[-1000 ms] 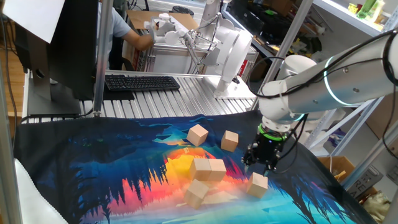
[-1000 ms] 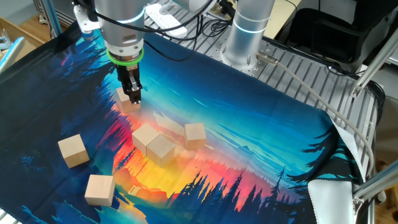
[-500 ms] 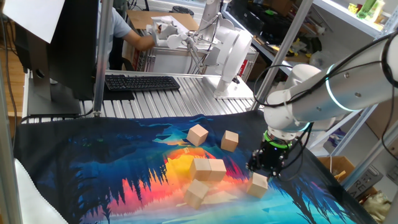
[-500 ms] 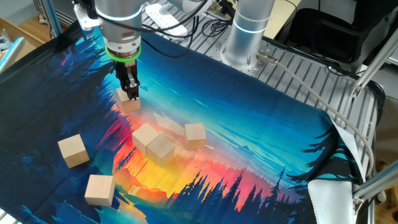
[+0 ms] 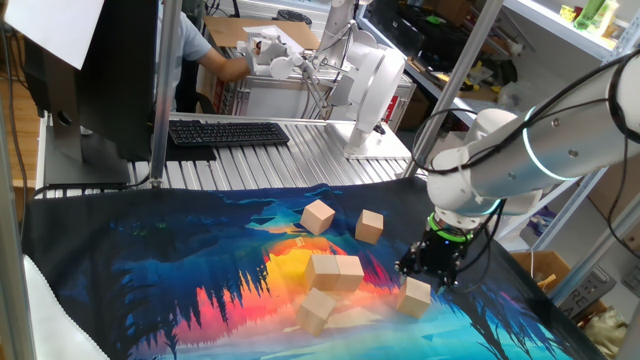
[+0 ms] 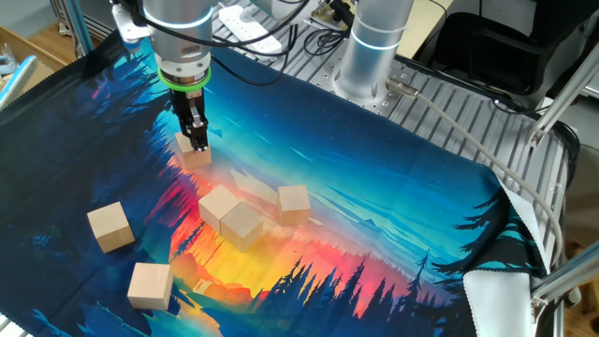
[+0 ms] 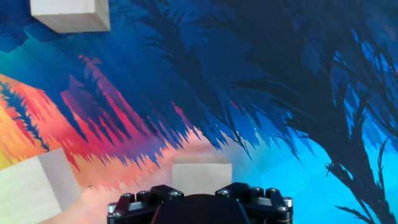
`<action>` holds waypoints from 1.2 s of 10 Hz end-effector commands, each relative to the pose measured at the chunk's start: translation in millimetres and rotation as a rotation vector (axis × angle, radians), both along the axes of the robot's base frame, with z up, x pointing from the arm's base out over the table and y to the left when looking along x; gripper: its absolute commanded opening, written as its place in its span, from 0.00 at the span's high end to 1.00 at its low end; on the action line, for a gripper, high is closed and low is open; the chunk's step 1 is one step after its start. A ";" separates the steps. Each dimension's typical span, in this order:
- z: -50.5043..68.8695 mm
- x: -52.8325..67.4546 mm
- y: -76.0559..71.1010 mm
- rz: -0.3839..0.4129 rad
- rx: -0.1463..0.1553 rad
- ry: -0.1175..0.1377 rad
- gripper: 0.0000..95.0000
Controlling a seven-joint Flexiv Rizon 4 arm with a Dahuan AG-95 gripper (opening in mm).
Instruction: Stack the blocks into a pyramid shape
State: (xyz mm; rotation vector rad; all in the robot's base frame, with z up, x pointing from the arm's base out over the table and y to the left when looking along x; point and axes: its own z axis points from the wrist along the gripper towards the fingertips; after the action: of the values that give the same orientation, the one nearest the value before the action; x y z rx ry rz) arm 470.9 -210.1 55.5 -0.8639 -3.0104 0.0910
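Six blocks noted on the forest-print cloth point(image 5: 150, 270), all plain tan wood. Found the end block point(image 5: 416, 297) lying flat near the cloth's edge, directly beneath the gripper point(image 5: 432, 270), which pointed straight down at it. Saw the fingertips point(image 6: 195, 140) reaching to that block's top in the other fixed view. Could not tell whether the jaws stood open or pressed on it: fingers hidden in the hand view, with only the block's upper face showing above the black mount. Spotted two blocks side by side, touching, at mid-cloth point(image 5: 336, 272). Located one more just in front of that pair point(image 5: 317, 310) and two behind, apart point(image 5: 318, 215) point(image 5: 369, 226).
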 end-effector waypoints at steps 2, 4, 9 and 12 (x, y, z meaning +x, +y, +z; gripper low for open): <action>-2.8 -0.3 0.2 -0.011 0.001 -0.006 0.20; -6.9 -0.4 1.0 -0.015 0.004 -0.013 0.20; -20.4 1.8 1.1 -0.008 0.008 -0.030 0.40; -20.3 1.9 -0.2 -0.012 0.010 -0.034 1.00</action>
State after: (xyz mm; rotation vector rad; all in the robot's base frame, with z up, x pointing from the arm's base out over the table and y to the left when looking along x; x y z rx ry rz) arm 473.2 -210.3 35.4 -0.8875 -3.0350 0.0582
